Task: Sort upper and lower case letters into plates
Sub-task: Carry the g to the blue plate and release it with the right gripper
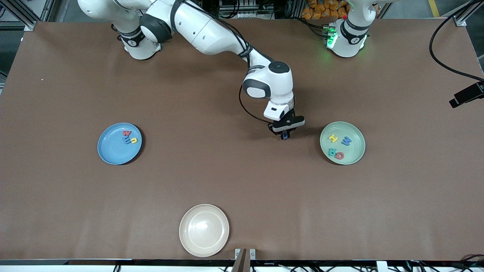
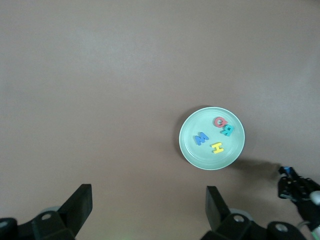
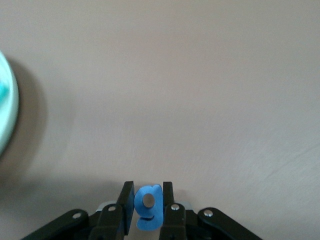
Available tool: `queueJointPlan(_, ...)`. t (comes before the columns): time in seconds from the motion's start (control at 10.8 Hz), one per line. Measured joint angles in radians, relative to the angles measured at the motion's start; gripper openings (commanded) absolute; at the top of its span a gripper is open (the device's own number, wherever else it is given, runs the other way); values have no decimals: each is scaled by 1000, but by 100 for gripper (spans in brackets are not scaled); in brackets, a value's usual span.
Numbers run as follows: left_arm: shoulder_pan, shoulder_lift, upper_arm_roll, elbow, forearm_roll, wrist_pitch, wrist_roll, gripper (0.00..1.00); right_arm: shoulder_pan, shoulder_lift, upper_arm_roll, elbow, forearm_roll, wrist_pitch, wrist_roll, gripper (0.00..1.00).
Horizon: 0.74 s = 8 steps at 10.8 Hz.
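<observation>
Letters are shown mostly sorted in the front view: at centre right of the frame, the mint green plate [image 1: 353, 153] carries the yellow H [image 1: 333, 138], blue M [image 1: 346, 141], teal R [image 1: 332, 152] and red Q [image 1: 340, 155], while at centre left the sky blue plate [image 1: 109, 151] carries the red w [image 1: 127, 133], blue m [image 1: 126, 140] and yellow u [image 1: 134, 140]. A cream-white plate [image 1: 204, 230] at lower centre is left bare, and the right gripper [image 1: 285, 136] is seen low over the table near the mint green plate. In the left wrist view, the four capitals are confirmed on the mint green plate at centre right, and the left gripper [image 2: 149, 212] is seen at the bottom edge with fingers spread, holding nothing, its arm waiting. In the right wrist view, the blue g [image 3: 149, 207] is pinched between the right gripper's fingers at bottom centre. Only this last letter appears to remain to be carried to the sky blue plate.
</observation>
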Motion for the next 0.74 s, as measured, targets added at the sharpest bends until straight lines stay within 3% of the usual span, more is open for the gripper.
queueJointPlan(0.28, -2, 3, 0, 0, 0, 0, -15, 100, -91, -108, 64, -29, 2, -46, -35, 0)
queueJointPlan(0.74, 2, 12, 9, -1, 0, 0, 7, 100, -313, -415, 250, -306, 16, -118, -117, 0)
